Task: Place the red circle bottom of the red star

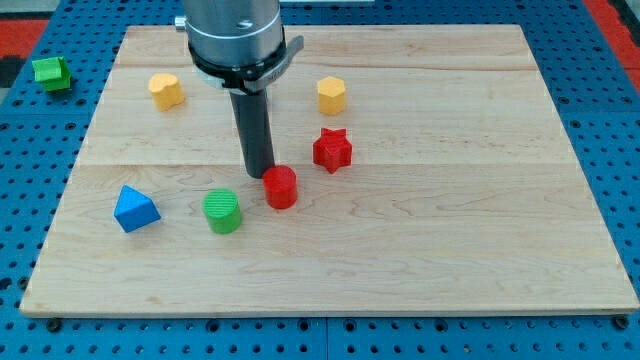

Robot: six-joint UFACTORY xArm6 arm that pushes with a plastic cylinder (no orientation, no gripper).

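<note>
The red circle (281, 187) lies on the wooden board (450, 220) near the middle. The red star (332, 150) lies up and to the right of it, a short gap apart. My tip (259, 176) is at the end of the dark rod, just left of and slightly above the red circle, touching or nearly touching its upper left edge.
A green circle (222, 211) lies left of the red circle. A blue triangle (135, 209) lies further left. Two yellow blocks (166, 90) (331, 95) lie toward the view's top. A green block (51, 72) lies off the board at top left.
</note>
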